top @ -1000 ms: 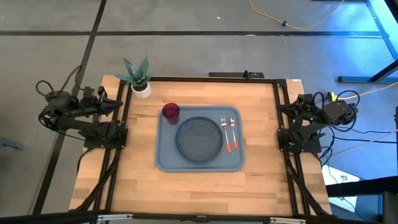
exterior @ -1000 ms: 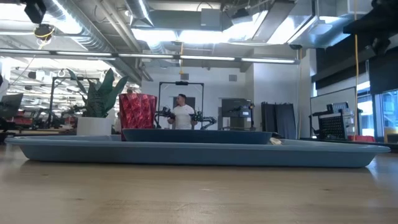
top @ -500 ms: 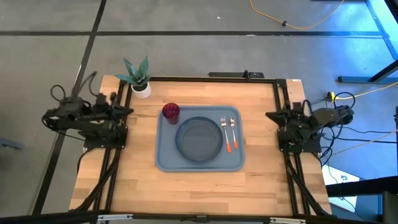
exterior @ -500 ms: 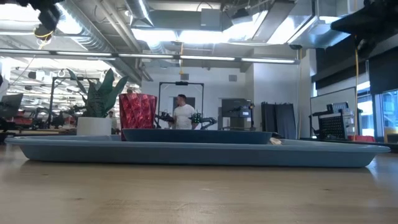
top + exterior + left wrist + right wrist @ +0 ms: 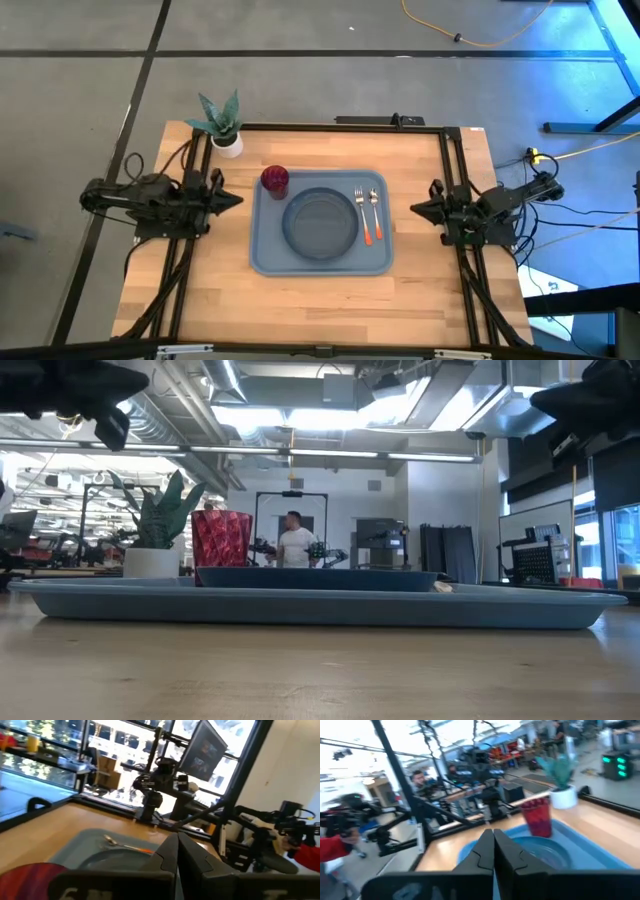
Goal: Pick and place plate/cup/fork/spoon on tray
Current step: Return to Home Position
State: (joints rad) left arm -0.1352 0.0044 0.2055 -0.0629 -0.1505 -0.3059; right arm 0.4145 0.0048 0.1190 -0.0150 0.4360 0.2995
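The light blue-grey tray (image 5: 300, 262) lies mid-table and bears everything. The dark round plate (image 5: 320, 222) rests at its middle. The dark red cup (image 5: 275, 180) stands upright at its far left corner. The fork (image 5: 362, 215) and the spoon (image 5: 375, 212) lie side by side to the right of the plate. My left gripper (image 5: 232, 199) hangs at the table's left edge, shut and pointing level at the tray. My right gripper (image 5: 418, 209) mirrors it at the right edge, shut too. In the wrist views both finger pairs (image 5: 177, 845) (image 5: 493, 840) meet with nothing between.
A white pot with a green plant (image 5: 224, 128) stands at the table's far left corner. Dark frame rails (image 5: 455, 170) run along both side edges. Bare wood (image 5: 320, 300) lies in front of the tray. People stand in the room beyond (image 5: 293, 542).
Both arms have come down and inward from their folded poses. My left gripper has moved toward the table's right edge and my right gripper toward its left edge, both tipping to level and pointing at the tray. Nothing on the tray has moved.
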